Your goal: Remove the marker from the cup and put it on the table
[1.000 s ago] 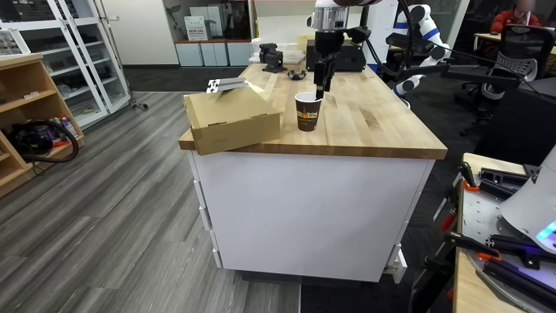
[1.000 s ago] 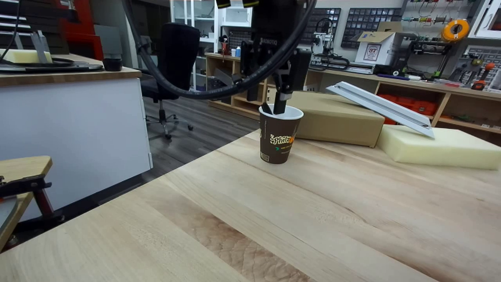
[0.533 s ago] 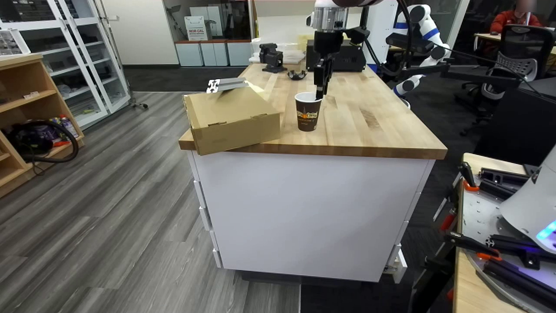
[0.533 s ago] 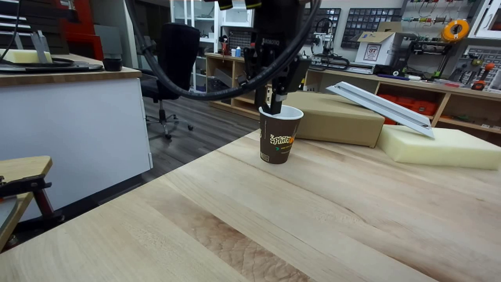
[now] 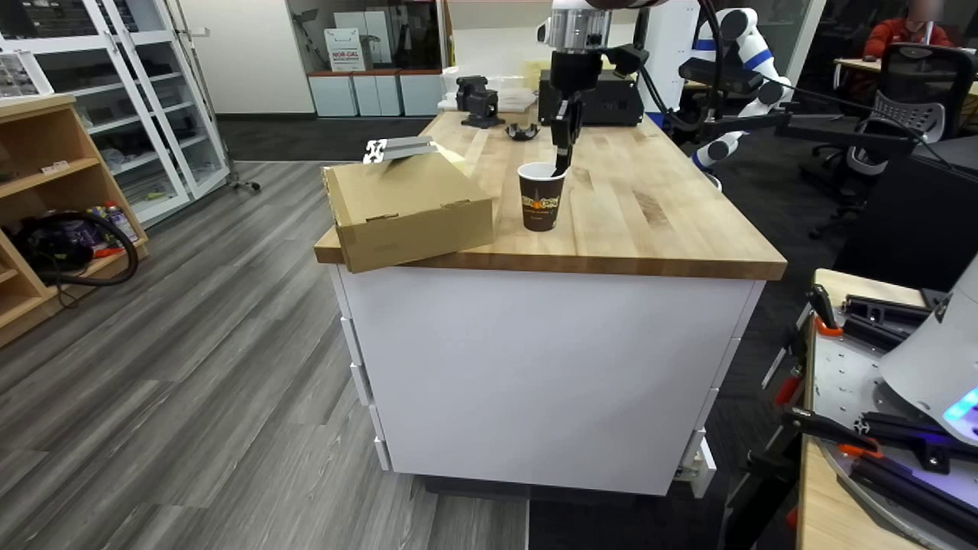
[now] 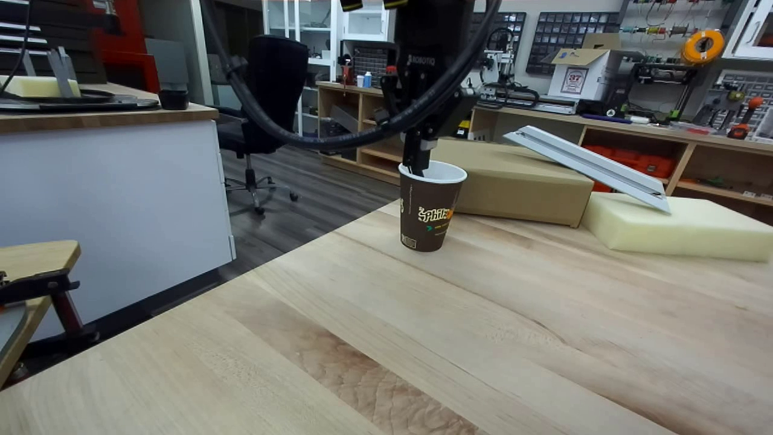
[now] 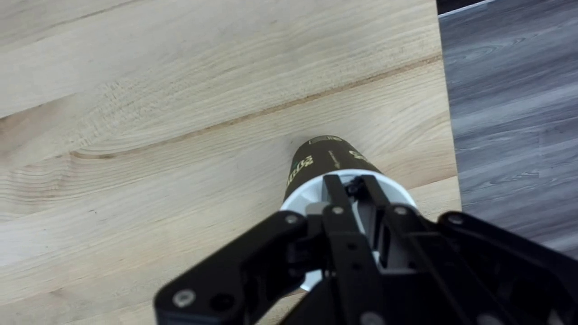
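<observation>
The brown paper cup stands upright on the wooden table, near its edge. My gripper points down into the cup's mouth, fingertips just below the white rim. In the wrist view the dark marker fills the narrow gap between the fingertips, and the jaws are shut on its upper end. Its lower part is hidden inside the cup. In an exterior view the fingers stand close together at one side of the rim, and the marker can hardly be told from them.
A cardboard box sits right behind the cup, overhanging the table's corner. A metal profile leans across it and a foam block. A black clamp-like device stands farther along the table. A loose cable hangs beside the gripper.
The jaws have closed from wide apart to a narrow gap around the marker. The cup has shifted very slightly; the arm has barely moved.
</observation>
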### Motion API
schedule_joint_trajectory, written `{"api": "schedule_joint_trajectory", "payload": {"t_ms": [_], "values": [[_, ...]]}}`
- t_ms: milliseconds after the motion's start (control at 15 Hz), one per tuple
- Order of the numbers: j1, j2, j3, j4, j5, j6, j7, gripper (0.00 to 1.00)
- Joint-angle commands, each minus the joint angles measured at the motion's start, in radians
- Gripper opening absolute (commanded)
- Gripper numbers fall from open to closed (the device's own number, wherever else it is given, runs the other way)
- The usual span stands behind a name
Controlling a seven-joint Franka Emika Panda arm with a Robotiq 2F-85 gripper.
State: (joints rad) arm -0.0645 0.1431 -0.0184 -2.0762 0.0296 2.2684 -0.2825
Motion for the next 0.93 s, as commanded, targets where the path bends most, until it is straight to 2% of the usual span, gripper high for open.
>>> {"api": "schedule_joint_trajectory", "payload": {"t_ms": [0,867], "values": [[0.006,0.004,0.001,0.033,-0.015,-0.029,0.004,0.07],[0.030,-0.041,0.011,0.045,-0.078,-0.046,0.037,0.07]]}}
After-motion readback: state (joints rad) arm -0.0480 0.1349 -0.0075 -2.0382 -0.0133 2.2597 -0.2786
